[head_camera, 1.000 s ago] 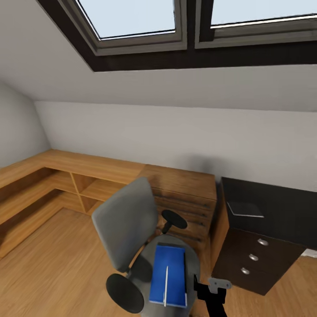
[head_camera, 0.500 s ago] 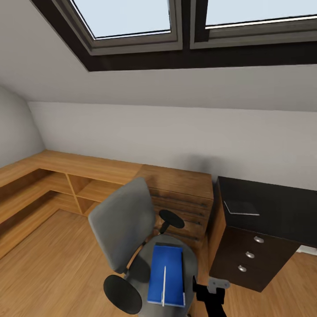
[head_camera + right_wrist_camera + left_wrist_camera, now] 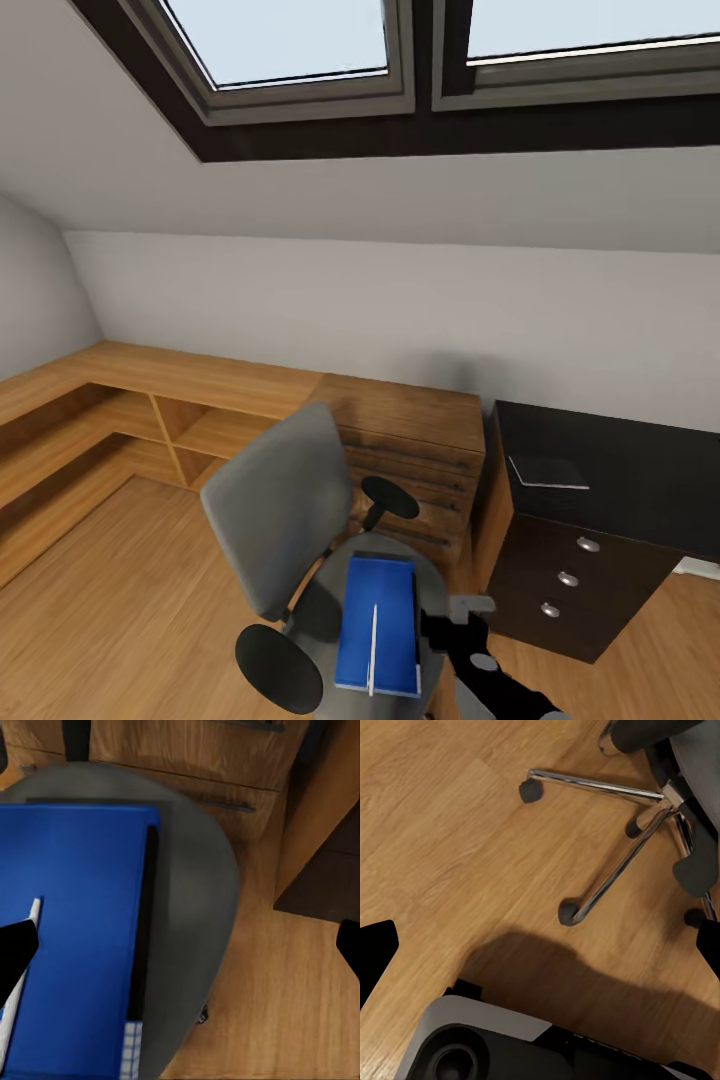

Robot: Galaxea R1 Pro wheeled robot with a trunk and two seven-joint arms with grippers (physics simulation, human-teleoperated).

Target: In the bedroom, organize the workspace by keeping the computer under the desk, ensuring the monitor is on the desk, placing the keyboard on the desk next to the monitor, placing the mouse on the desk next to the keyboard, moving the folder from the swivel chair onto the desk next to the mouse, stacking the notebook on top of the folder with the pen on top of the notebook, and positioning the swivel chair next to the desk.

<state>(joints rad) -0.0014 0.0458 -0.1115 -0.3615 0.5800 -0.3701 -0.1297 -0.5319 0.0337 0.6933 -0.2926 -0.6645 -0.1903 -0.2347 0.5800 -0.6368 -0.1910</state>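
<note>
The grey swivel chair (image 3: 280, 505) stands before the wooden cabinet, left of the black-topped desk (image 3: 620, 465). On its seat lies the blue folder (image 3: 378, 620) (image 3: 75, 945), and the white pen (image 3: 373, 648) (image 3: 10, 1016) rests lengthwise on it. The thin grey notebook (image 3: 545, 470) lies on the desk's near left corner. My right gripper (image 3: 440, 632) (image 3: 180, 945) hovers open just above the seat's right edge, beside the folder. My left gripper (image 3: 540, 945) is open, low over the floor near the chair's silver base (image 3: 615, 870). Monitor, keyboard, mouse and computer are out of view.
A light wood cabinet (image 3: 410, 440) stands behind the chair, a narrow gap from the desk's left side. Low wooden shelving (image 3: 130, 420) runs along the left walls. Dark desk drawers (image 3: 565, 580) with silver knobs face me. The sloped wall and skylights are overhead. My own base (image 3: 510, 1042) sits near the chair's wheels.
The view first shifted slightly as the camera moved. Since then my right gripper has risen and moved in closer to the seat's right edge.
</note>
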